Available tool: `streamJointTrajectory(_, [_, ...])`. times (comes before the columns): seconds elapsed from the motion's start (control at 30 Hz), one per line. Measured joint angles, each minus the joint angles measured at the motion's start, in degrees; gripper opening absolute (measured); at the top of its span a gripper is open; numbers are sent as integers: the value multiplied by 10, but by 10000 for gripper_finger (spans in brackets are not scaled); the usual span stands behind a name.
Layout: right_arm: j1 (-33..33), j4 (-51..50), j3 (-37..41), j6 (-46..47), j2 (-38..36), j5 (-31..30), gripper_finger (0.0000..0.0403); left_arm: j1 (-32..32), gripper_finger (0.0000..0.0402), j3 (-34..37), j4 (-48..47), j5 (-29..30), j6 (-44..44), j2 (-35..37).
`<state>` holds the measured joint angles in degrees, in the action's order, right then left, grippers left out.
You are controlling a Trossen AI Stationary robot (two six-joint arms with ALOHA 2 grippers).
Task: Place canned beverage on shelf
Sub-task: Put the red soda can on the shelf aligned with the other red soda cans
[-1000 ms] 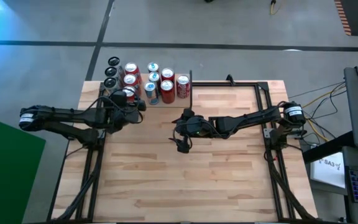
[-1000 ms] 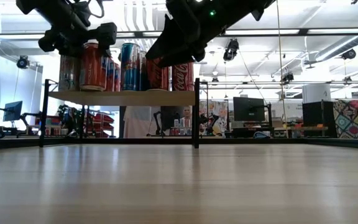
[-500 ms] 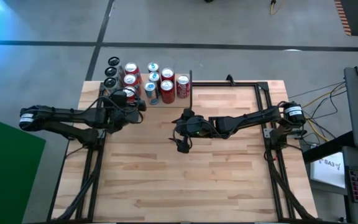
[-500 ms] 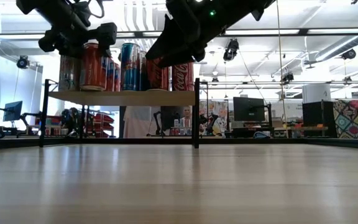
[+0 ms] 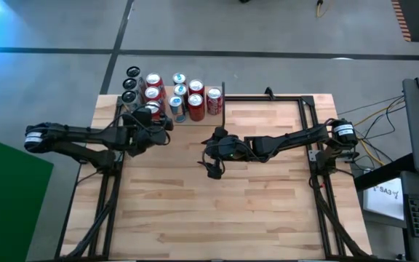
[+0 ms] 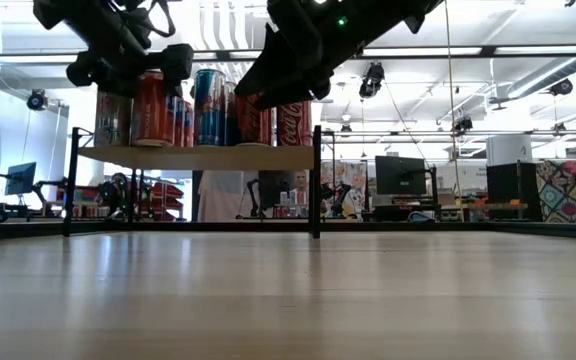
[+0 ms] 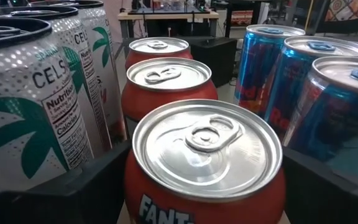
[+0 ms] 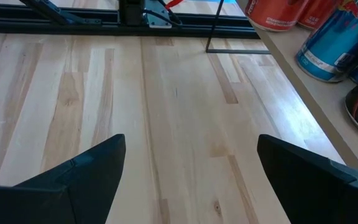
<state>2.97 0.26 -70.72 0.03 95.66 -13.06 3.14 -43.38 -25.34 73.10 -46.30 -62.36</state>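
Left gripper at shelf front edge, jaws spread either side of orange soda can standing on shelf among other cans; grip uncertain. Right gripper over counter, jaws released, empty.

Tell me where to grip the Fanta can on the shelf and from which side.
Grip the Fanta can by its upright round wall, mid-height, coming level from the shelf's open front edge, where the left gripper sits. Celsius cans and blue cans crowd its two sides and red cans stand behind, so only the front is free. The right gripper waits over the table.
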Motion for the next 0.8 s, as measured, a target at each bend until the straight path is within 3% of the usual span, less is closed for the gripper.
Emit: streamJointTrajectory(0.8, [0,0,0,9,0,0,354,3,340,-46,-5,-21,83,10])
